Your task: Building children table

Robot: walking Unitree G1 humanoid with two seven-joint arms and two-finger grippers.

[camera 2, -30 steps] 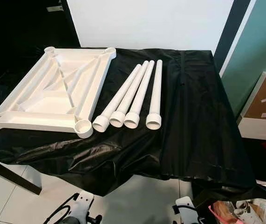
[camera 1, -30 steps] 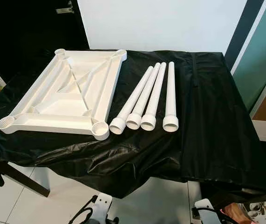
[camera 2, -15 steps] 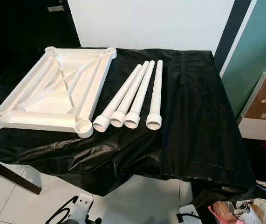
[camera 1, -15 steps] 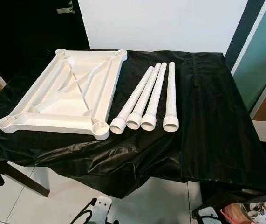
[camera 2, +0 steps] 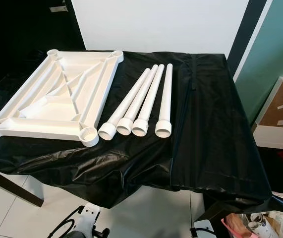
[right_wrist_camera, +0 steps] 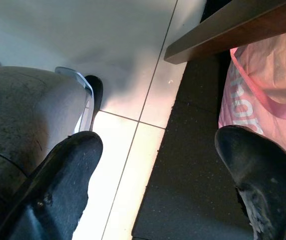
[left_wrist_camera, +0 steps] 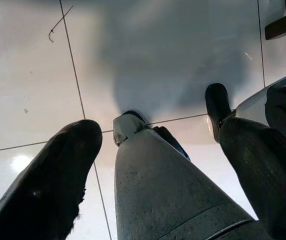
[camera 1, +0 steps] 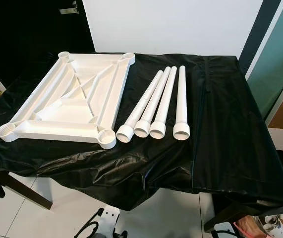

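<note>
Eye views: the tabletop (camera 1: 67,106) lies upside down at upper left, four legs (camera 1: 153,106) just beside it at centre; rigid, light, slick plastic, best gripped mid-shaft.

Left wrist: left gripper (left_wrist_camera: 158,165) spread, empty, over floor.

Right wrist: right gripper (right_wrist_camera: 158,175) likewise.

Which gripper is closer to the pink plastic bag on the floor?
Right. The right gripper hangs open just beside the pink plastic bag, by the table's edge. The left gripper hangs open over bare floor tiles beside the robot's leg.
</note>
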